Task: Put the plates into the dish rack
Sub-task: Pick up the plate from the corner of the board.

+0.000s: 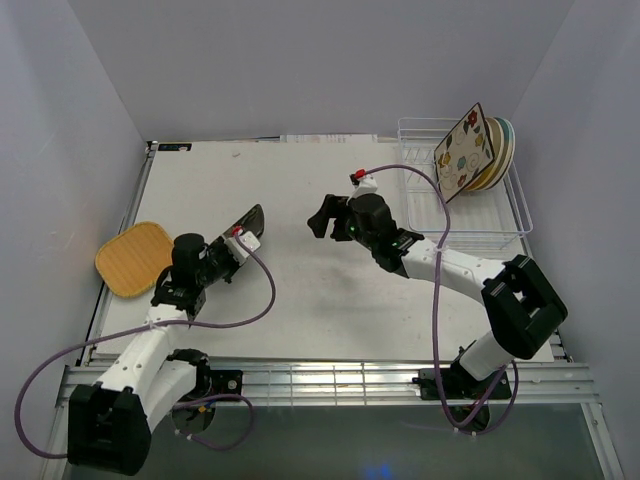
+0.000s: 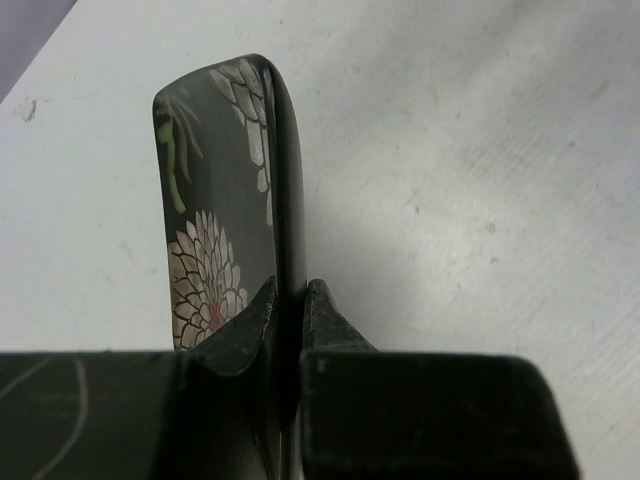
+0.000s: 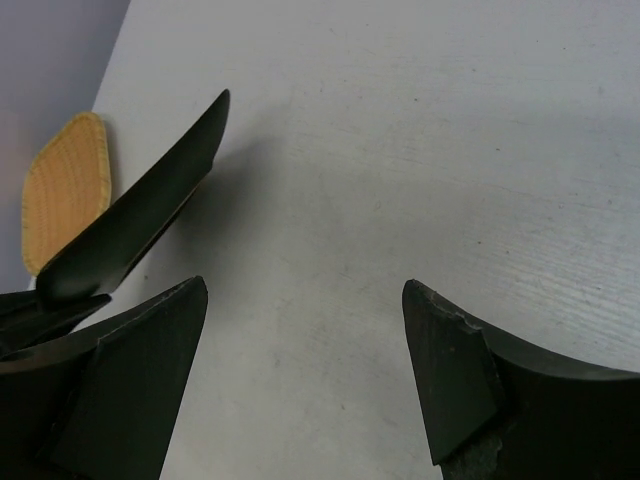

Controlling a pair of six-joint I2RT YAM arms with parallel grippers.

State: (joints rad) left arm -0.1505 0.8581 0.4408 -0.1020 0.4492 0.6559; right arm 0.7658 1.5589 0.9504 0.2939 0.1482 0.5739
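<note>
My left gripper (image 1: 234,243) is shut on the edge of the black floral plate (image 1: 246,222) and holds it on edge above the table; the plate fills the left wrist view (image 2: 225,190) between my closed fingers (image 2: 289,300). My right gripper (image 1: 322,217) is open and empty at the table's middle, facing the black plate (image 3: 140,215), a short way from it. The orange-yellow square plate (image 1: 135,257) lies flat at the left edge, also in the right wrist view (image 3: 65,185). The white wire dish rack (image 1: 455,215) at the back right holds several plates on edge, the flowered cream plate (image 1: 465,150) in front.
Grey walls close in the table on three sides. The rack's near half (image 1: 440,205) has bare tines. A metal rail (image 1: 330,375) runs along the near edge by the arm bases.
</note>
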